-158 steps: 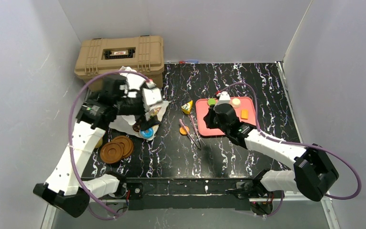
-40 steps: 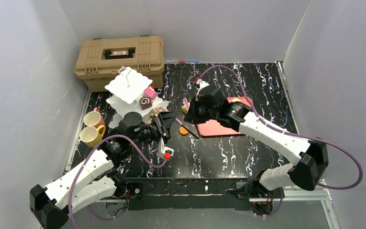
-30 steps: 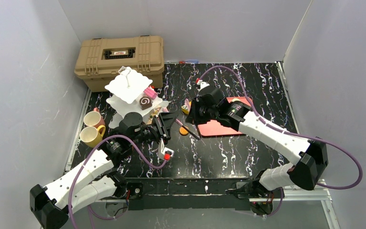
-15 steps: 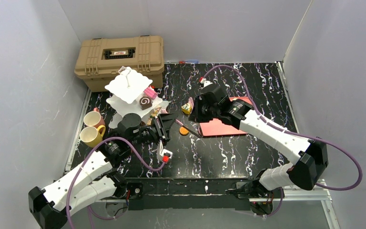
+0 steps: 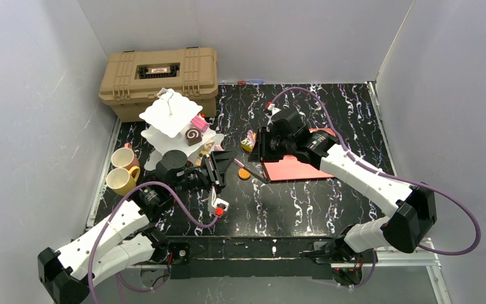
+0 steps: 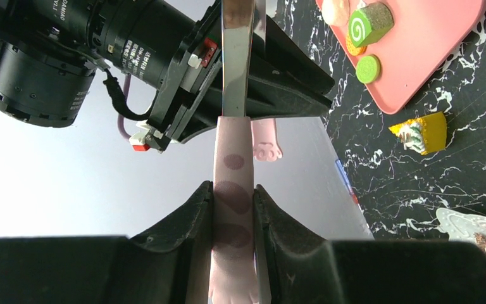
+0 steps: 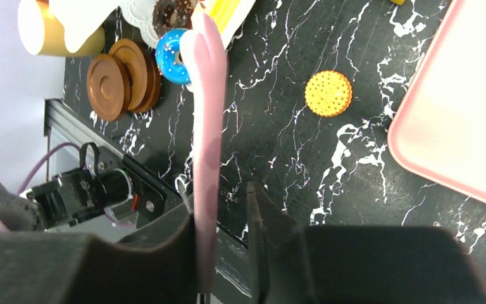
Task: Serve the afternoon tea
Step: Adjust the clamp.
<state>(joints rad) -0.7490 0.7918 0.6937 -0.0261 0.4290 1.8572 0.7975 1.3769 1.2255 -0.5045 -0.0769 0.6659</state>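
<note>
White, glossy and square-plated, wavy at the rims and topped by a thin wire loop: shows the three-tier stand [image 5: 172, 117] at the left of the black, white-veined table [image 5: 329, 107], just in front of the tan ribbed case [image 5: 158, 73]. Carries on a lower tier a brown-and-cream swirl roll [image 5: 193, 135] and a blocky pink cake [image 5: 199, 122], side by side. Has a smooth pink cup [image 5: 124, 158] and a yellow cup [image 5: 119, 180] just to its left, both rounded, with loop handles. Shows, from the right wrist, a chocolate doughnut [image 7: 164, 12] on the lowest plate, a blue sprinkled doughnut [image 7: 166, 56] just beside it, and near these three round brown saucers [image 7: 109, 85], ringed and overlapping. Finds a yellow cake wedge [image 5: 248, 143] and a flat, dotted orange biscuit [image 5: 244, 173] loose on the table, between the stand and the flat pink-red tray [image 5: 297, 168]. Counts on that tray, from the left wrist, a green spiral roll [image 6: 368, 23] and a small green disc [image 6: 368, 68]. Pinches with the left gripper [image 6: 234, 190] one soft pink, spotted arm of the tongs [image 6: 233, 215], squeezed from both sides, bare metal further along. Sets the right gripper [image 7: 223, 206] at the same tongs with jaws parted: pink arm against one finger, a gap before the other.
</note>
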